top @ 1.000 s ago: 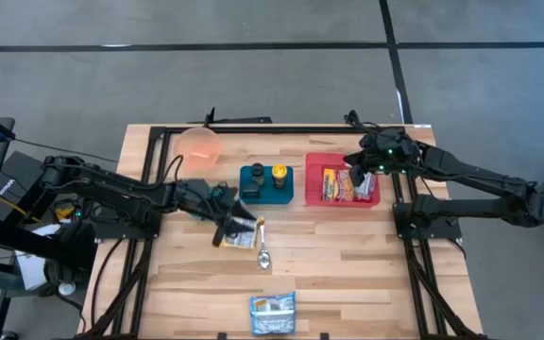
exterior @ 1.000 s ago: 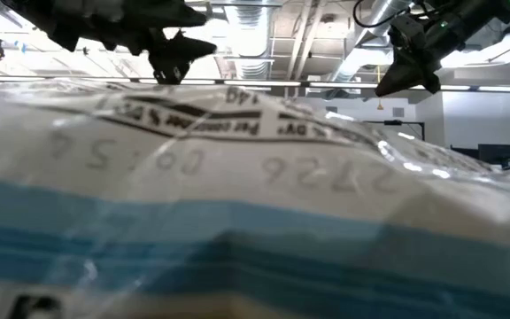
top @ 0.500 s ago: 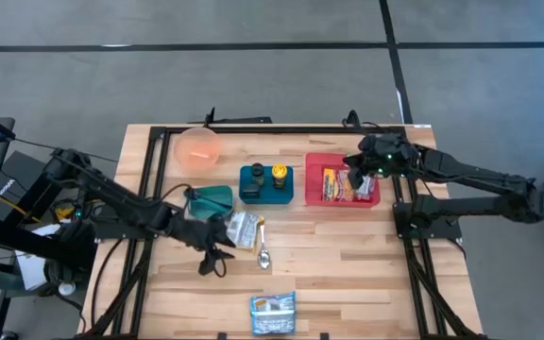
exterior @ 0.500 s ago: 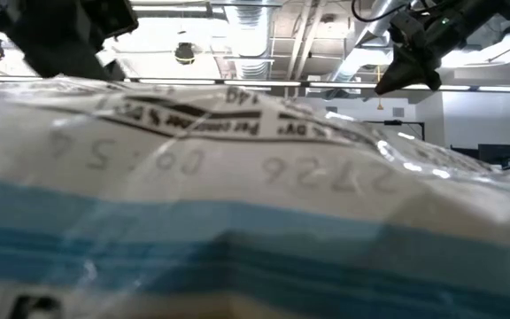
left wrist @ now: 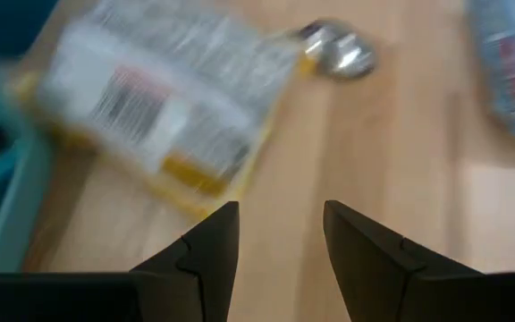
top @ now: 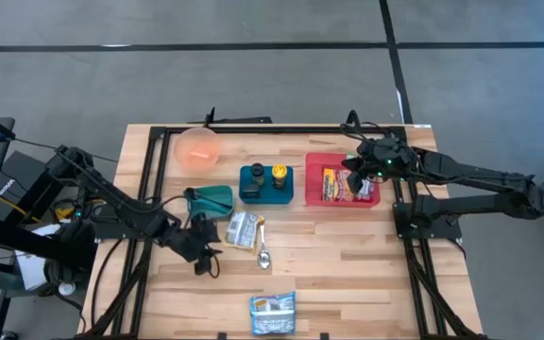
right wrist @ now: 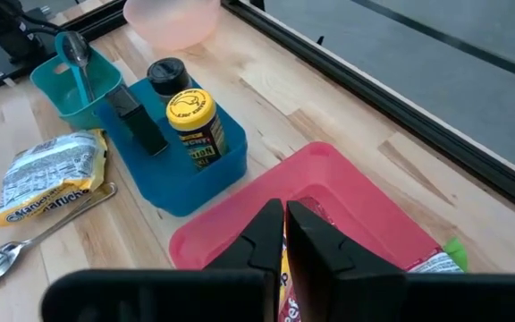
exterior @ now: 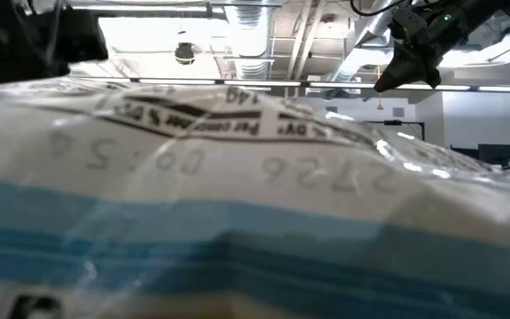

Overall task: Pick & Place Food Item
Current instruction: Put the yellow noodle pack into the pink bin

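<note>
Left gripper [left wrist: 275, 234], parted and empty, rests on bare wood beside the snack packet [left wrist: 164, 116].

Two spoons: one loose on the wood [top: 263, 257], one standing in the single teal cup [top: 212, 199]. Three bins of differing colour: one red tray [top: 314, 179], one blue caddy [top: 265, 195] with two jars (black-lidded [top: 257, 173] and yellow-lidded [top: 279, 174]), one pink bowl [top: 197, 146]. Two loose packets: one yellow-edged [top: 243, 229], one blue-and-white [top: 273, 313]; tray's packets too overlapped to count.
</note>
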`<state>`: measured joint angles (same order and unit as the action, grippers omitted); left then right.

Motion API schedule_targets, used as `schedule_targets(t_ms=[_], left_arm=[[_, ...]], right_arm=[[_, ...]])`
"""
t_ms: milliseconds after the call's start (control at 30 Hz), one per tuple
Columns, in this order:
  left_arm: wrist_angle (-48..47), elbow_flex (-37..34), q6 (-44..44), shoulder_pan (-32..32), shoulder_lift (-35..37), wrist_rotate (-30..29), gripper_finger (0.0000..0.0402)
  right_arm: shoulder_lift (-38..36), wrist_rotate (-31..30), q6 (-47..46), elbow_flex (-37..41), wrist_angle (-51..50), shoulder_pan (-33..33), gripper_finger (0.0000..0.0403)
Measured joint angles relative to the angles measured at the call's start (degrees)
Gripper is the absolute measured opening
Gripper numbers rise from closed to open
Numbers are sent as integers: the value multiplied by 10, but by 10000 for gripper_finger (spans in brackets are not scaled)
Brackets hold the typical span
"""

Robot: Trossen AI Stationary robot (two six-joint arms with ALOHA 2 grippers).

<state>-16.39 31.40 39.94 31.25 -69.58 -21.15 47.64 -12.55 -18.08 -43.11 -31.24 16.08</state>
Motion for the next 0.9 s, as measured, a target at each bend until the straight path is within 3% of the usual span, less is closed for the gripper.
schedule_targets(t_ms=[200, 900], left_arm=[[-44, -19, 85, -3, 0, -15, 158], [145, -126, 115, -25, 0, 9, 220]], right_arm=[[0, 0, 0, 0, 0, 0, 12], [0, 0, 0, 0, 0, 0, 12]])
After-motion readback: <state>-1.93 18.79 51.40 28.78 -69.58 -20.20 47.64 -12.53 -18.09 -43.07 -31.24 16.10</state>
